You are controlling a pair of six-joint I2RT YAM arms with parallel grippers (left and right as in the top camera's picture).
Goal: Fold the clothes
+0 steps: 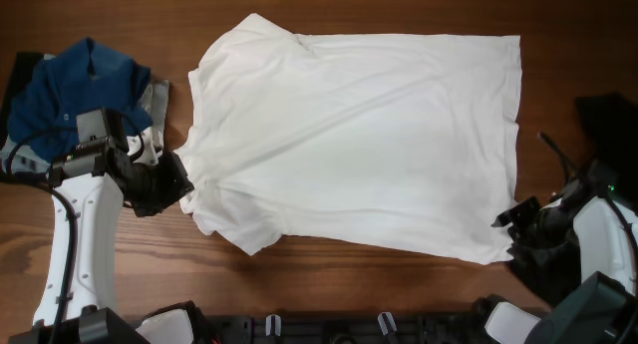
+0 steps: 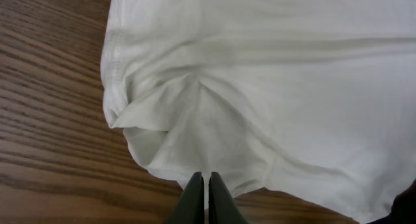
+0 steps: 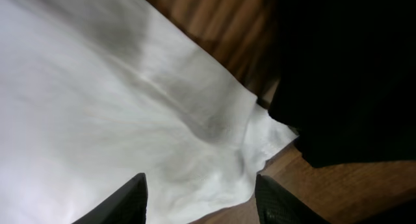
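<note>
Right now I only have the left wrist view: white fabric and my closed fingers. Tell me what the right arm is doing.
Observer: The right fingers stand apart over the white shirt's hem corner nearest the robot.
Operator: Report anything lying past that hem.
Observer: A black garment lies at the table's right edge, beside the hem.
Operator: Now check around my left arm.
Observer: A crumpled blue garment lies beyond it, near the shirt's sleeve end.
</note>
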